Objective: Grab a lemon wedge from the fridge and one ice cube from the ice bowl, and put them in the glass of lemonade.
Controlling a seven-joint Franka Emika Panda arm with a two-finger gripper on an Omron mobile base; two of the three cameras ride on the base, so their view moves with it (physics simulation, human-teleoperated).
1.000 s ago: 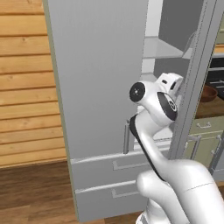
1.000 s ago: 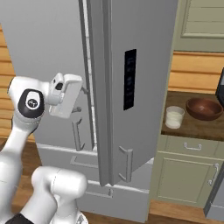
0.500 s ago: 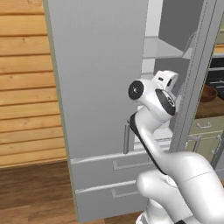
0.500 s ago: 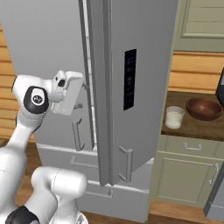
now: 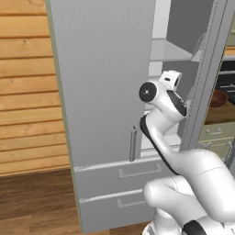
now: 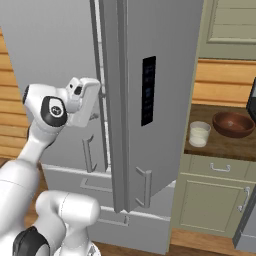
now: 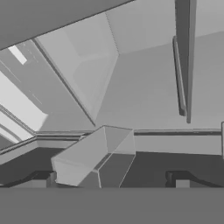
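Reaching: arm's hand sits slightly higher vs a sec ago, nosing into fridge [image 5: 101,92] door gap. Gripper [image 7: 111,181] spread wide, holding nothing. Lemon wedge not spotted yet. Glass of lemonade [image 6: 199,134] on bench [image 6: 225,145], well apart. Fetch pending.

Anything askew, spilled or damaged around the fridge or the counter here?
Nothing stands out. The fridge has its right door swung open, which fits the task; the glass of lemonade stands upright beside the brown bowl, no spill.
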